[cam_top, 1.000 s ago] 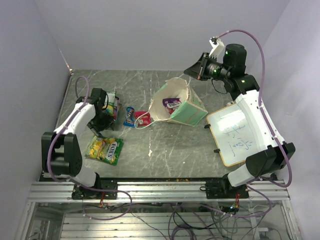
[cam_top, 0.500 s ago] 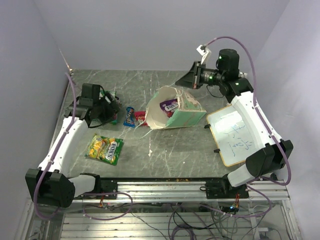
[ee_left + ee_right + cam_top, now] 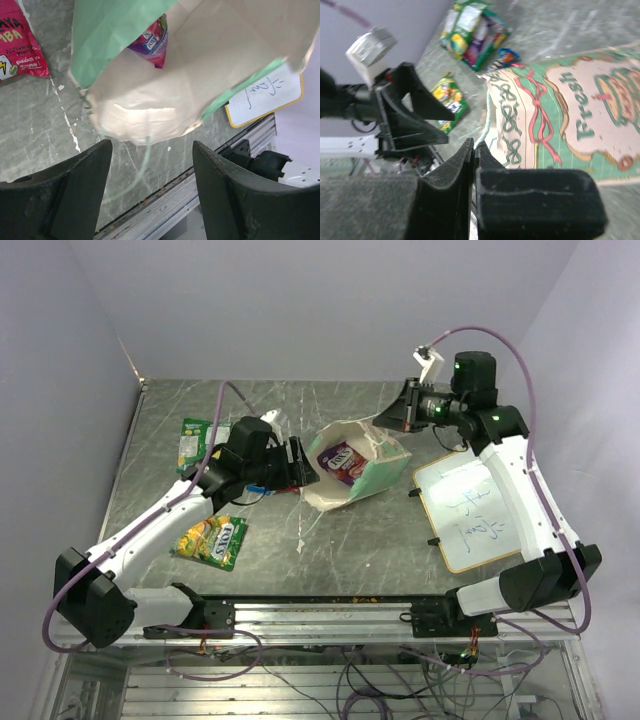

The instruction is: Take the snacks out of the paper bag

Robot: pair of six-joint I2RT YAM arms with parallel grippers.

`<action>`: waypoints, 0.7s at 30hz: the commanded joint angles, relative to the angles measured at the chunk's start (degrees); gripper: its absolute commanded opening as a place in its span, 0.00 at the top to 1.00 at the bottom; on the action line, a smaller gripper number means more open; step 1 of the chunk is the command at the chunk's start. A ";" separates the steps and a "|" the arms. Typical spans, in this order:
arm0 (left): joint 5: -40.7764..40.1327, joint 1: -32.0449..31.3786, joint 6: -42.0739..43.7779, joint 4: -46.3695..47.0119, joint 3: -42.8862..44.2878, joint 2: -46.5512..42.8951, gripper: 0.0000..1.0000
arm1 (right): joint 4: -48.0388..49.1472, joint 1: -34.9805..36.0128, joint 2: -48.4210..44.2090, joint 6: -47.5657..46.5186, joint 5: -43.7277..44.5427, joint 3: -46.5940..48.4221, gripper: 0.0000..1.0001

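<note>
The left gripper point(image 3: 151, 147) is open wide, with nothing in it; it sits right at the mouth of the paper bag point(image 3: 360, 468), on the bag's 9 o'clock side. The right gripper point(image 3: 472, 150) is pinched tight on the bag's white string handle point(image 3: 487, 117), at the bag's 1 o'clock.

The bag is near the middle of the table point(image 3: 350, 540); it leans on its side with its mouth open toward 9 o'clock. One purple-pink packet point(image 3: 343, 458) is inside it. A red packet point(image 3: 20, 50) lies on the table just beside the mouth, and a blue bar point(image 3: 506, 56) is next to it. The green bags point(image 3: 195, 440) lie far off at 9 to 10 o'clock; a yellow-green packet point(image 3: 212, 540) lies at 8 o'clock. A whiteboard point(image 3: 470, 510) lies at 4 o'clock, near the bag.

The table is flat, grey and streaky like stone; a metal rail point(image 3: 320, 615) runs along its near edge. Plain pale purple walls point(image 3: 300, 310) stand close on three sides.

The bag is thin creased paper, beige with mint green sides; green and red print of ribbons and the word "Fresh" shows on one face. The packets look shiny and crinkly. The whiteboard has a wood rim, rounded corners and some writing. The gripper fingers are black, dull and chunky.
</note>
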 commanded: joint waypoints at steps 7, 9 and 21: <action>-2.93 -7.01 9.06 2.72 4.74 0.72 0.25 | -14.32 -2.67 -4.25 -8.71 16.96 3.11 1.00; -2.90 -8.88 10.50 2.99 6.11 1.80 0.26 | -13.80 -2.64 -5.58 -8.11 16.15 0.80 1.00; -9.34 -18.69 22.41 -2.38 18.94 10.70 0.20 | -10.70 -2.79 -5.47 -4.21 18.81 1.95 1.00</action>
